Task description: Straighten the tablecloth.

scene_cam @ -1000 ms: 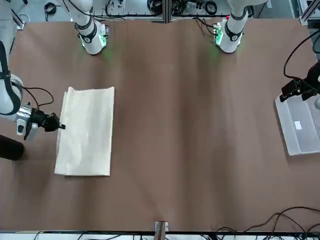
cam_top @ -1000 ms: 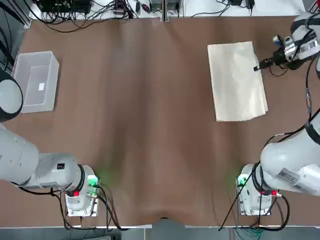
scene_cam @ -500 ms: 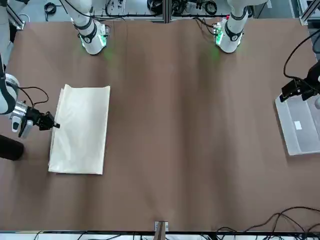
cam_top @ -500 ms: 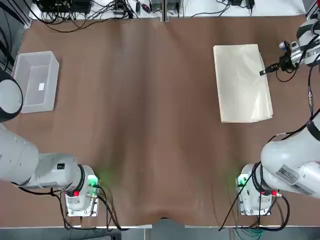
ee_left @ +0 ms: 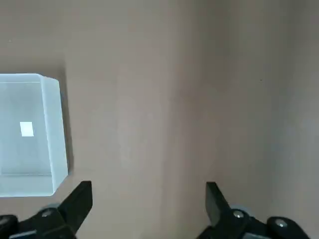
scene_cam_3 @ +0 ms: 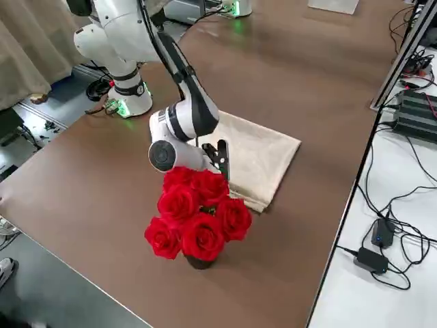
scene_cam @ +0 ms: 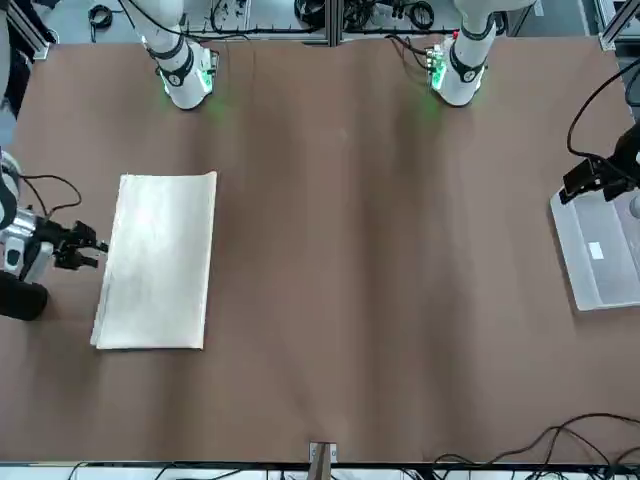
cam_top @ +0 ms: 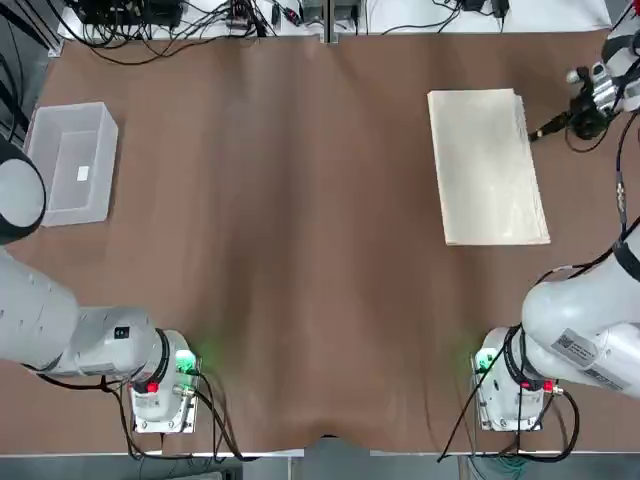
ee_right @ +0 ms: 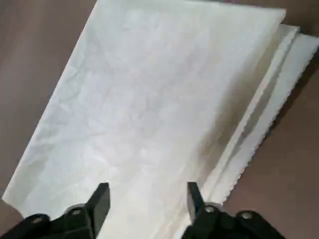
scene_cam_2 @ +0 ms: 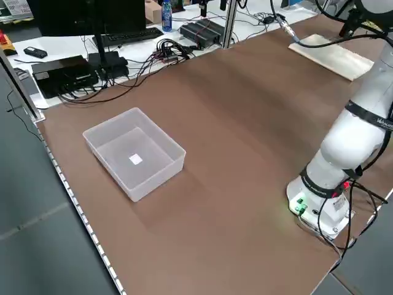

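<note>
The tablecloth (cam_top: 490,168) lies folded beside the right jaws, apart; left jaws also apart

Soft, fairly bright light lies over the brown table (cam_top: 300,250), with a hazy glare below the far bin (cam_top: 72,165) and broad darker bands beside it. The bin throws a soft shadow along one side, and green lamps glow on the arm bases, tinting the tabletop around them.
</note>
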Motion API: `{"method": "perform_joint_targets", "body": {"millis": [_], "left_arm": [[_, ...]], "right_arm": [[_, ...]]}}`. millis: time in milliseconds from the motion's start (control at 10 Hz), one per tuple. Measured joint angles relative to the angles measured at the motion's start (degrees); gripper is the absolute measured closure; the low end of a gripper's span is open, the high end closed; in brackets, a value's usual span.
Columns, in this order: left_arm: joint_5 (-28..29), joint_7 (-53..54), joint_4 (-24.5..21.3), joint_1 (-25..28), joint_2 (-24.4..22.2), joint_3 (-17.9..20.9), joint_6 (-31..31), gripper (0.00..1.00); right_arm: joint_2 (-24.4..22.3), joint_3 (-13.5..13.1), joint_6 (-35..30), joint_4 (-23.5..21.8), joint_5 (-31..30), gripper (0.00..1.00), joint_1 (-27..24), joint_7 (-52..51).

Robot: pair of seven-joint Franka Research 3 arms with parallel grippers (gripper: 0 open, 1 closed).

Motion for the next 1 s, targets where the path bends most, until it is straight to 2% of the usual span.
{"method": "perform_joint_targets", "body": {"millis": [100, 200, 500, 700, 800, 1000], "left_arm": [[0.0, 0.0, 0.0, 0.0, 0.0, 0.0, 0.0, 0.0], [0.0, 0.0, 0.0, 0.0, 0.0, 0.1, 0.0, 0.0], [0.0, 0.0, 0.0, 0.0, 0.0, 0.1, 0.0, 0.0], [0.0, 0.0, 0.1, 0.0, 0.0, 0.1, 0.0, 0.0], [0.0, 0.0, 0.1, 0.1, 0.0, 0.1, 0.0, 0.0], [0.0, 0.0, 0.1, 0.1, 0.0, 0.1, 0.0, 0.0]], "right_arm": [[-0.5, 0.1, -1.8, 3.2, -2.4, 0.04, 0.1, 0.0], [-1.4, 0.5, -2.6, 5.3, -4.3, 0.0, 0.4, 0.2], [-6.2, 1.1, -2.0, 7.0, -14.5, 0.0, 5.4, 10.5], [-11.5, 1.2, -9.6, 6.9, -15.1, 0.0, 6.9, 19.1], [-13.9, 1.4, -10.7, 6.3, -15.6, 0.0, 8.9, 24.2], [-14.1, 1.4, -5.8, 3.2, -15.9, 0.0, 10.4, 29.3]]}}
